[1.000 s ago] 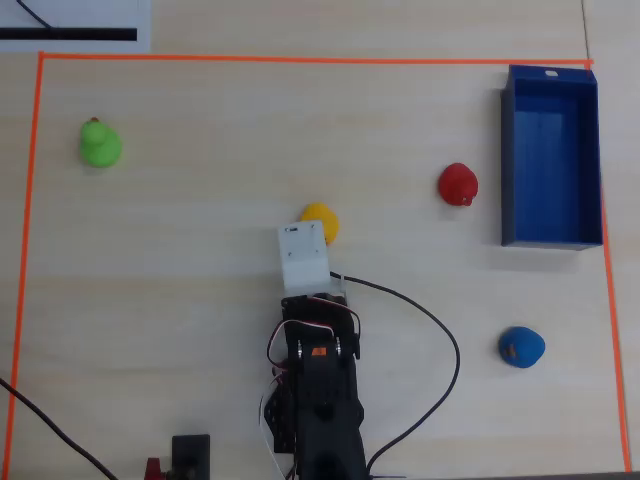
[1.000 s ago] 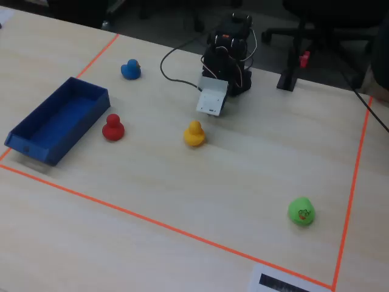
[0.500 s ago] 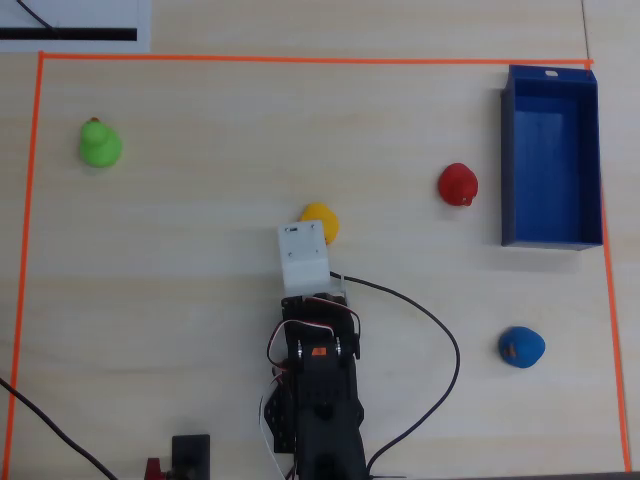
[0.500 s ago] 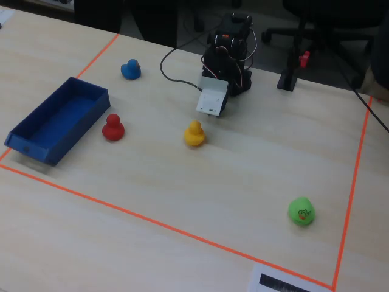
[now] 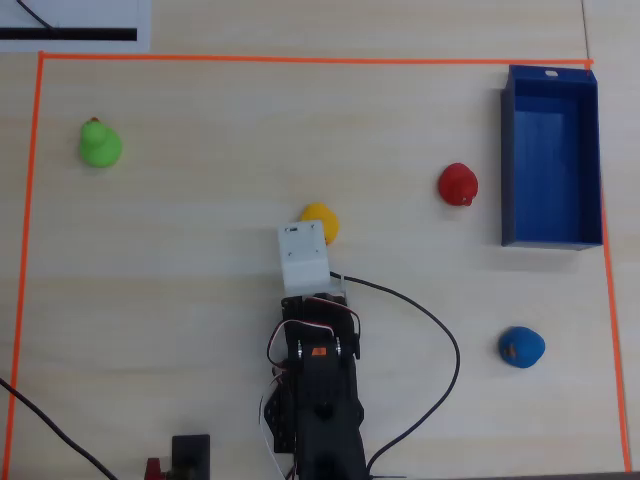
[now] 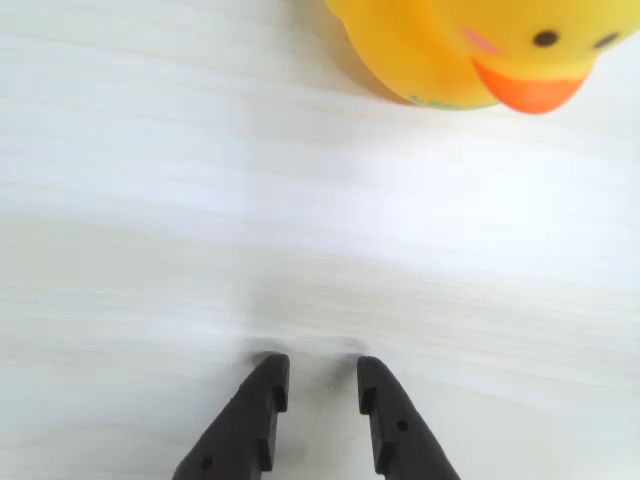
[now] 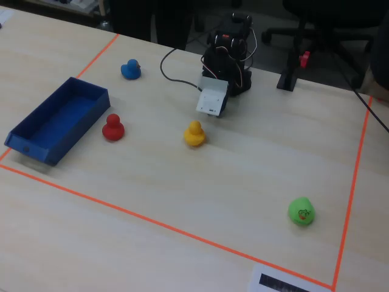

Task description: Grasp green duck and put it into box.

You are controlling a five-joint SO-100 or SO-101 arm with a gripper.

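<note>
The green duck (image 5: 99, 143) sits alone at the far left of the overhead view, near the taped corner; in the fixed view it (image 7: 301, 212) is at the lower right. The dark-blue box (image 5: 540, 240) lies empty at the right edge of the overhead view and at the left of the fixed view (image 7: 36, 153). My gripper (image 6: 320, 372) shows in the wrist view with a small gap between its black fingers and nothing in it, low over bare table. The arm is folded back near its base (image 5: 315, 390), far from the green duck and the box.
A yellow duck (image 5: 322, 220) stands just ahead of the gripper, at the top of the wrist view (image 6: 470, 50). A red duck (image 5: 458, 184) stands left of the box. A blue duck (image 5: 521, 346) sits lower right. Orange tape (image 5: 300, 59) frames the area. A black cable (image 5: 440, 330) loops right of the arm.
</note>
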